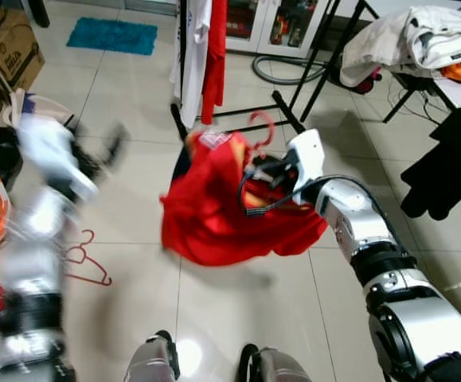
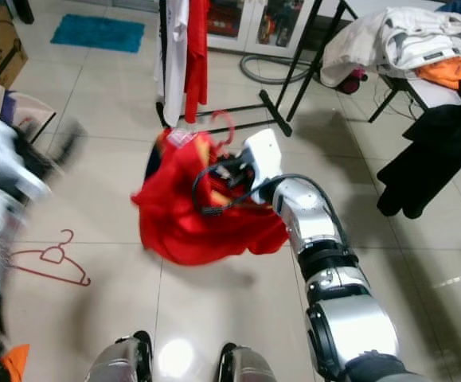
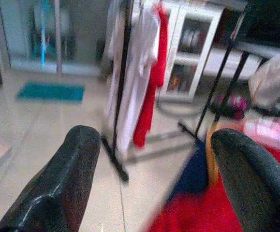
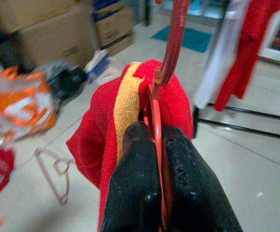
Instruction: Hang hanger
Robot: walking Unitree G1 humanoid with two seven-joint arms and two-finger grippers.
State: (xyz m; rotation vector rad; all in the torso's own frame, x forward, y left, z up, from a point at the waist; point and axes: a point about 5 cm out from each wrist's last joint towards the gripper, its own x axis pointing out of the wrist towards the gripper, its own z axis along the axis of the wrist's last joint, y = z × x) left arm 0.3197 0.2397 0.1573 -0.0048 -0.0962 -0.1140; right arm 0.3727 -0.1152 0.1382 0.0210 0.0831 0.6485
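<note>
The clothes rack (image 1: 290, 87) stands at the far centre of the tiled floor (image 1: 134, 167), its black legs splayed toward me and a white garment (image 1: 192, 56) and a red garment (image 1: 214, 52) already hanging from it, so I judge that is where my load belongs. To the far right a table (image 1: 453, 91) carries a heap of pale clothes (image 1: 409, 40), and a black garment (image 1: 449, 163) droops off its near edge. Cardboard boxes (image 1: 7, 48) sit far left, with a teal mat (image 1: 112, 35) beyond them. In front of me, between my 2 arms, hangs the red shirt (image 1: 222, 207), bunched and sagging because it is carried by its hanger alone. My right gripper (image 4: 154, 159) has its 2 fingers pinched tight on the red hanger (image 4: 171, 43) just below the hook, which leaves the hook free and pointing up toward the rack. My left gripper (image 3: 154, 179) is blurred, raised at the left with its fingers spread wide and nothing between them, apart from the shirt. A spare pink hanger (image 1: 87, 259) lies on the floor at near left. The shirt is near the rack's legs but well below where its rail must be, so the hanging is not yet done.
</note>
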